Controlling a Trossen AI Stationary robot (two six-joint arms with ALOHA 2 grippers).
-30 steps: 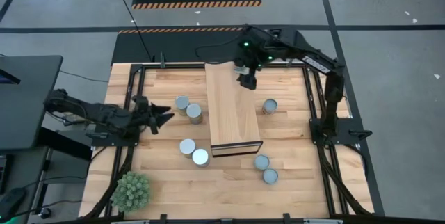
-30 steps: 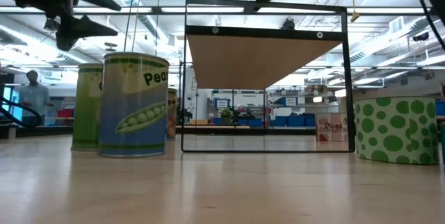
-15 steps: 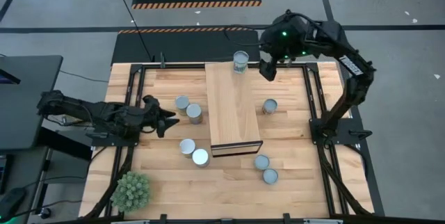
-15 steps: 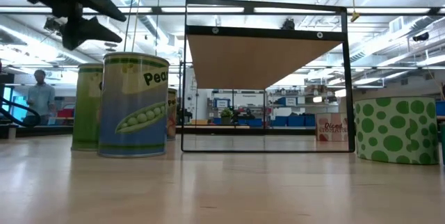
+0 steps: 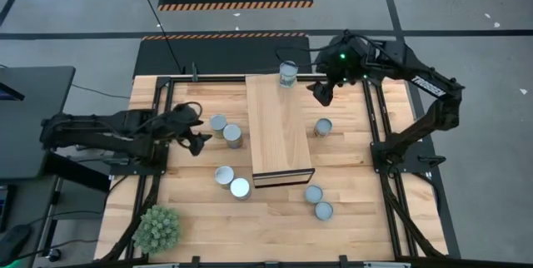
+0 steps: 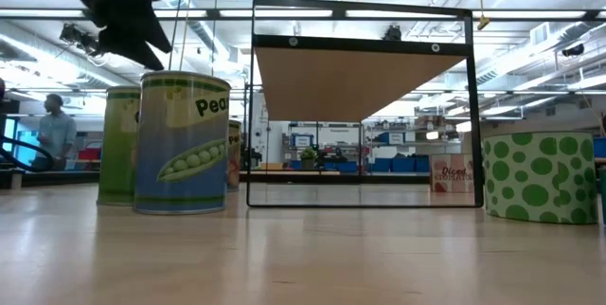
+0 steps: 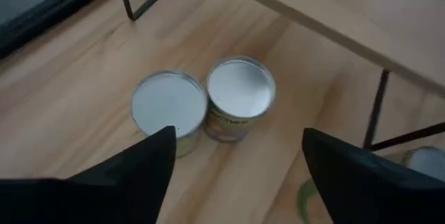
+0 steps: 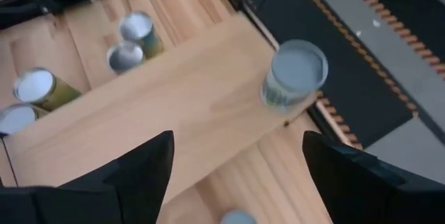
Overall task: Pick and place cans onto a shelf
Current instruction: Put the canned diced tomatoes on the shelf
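One can stands upright on its base at the far end of the light-wood shelf; it also shows in the right wrist view. My right gripper is open and empty, in the air just right of the shelf's far end. My left gripper is open and empty, above and just left of two cans standing together on the table left of the shelf. In the left wrist view these two cans show beyond the open fingers.
Two more cans stand near the shelf's near-left corner, one right of the shelf, and two at the near right. A green plant sits at the near-left corner. Black frame rails edge the table.
My right gripper has gone from above the shelf's far end toward the table's right edge, and the can now stands free there. My left gripper has stayed near the two cans left of the shelf and has tipped its fingers downward.
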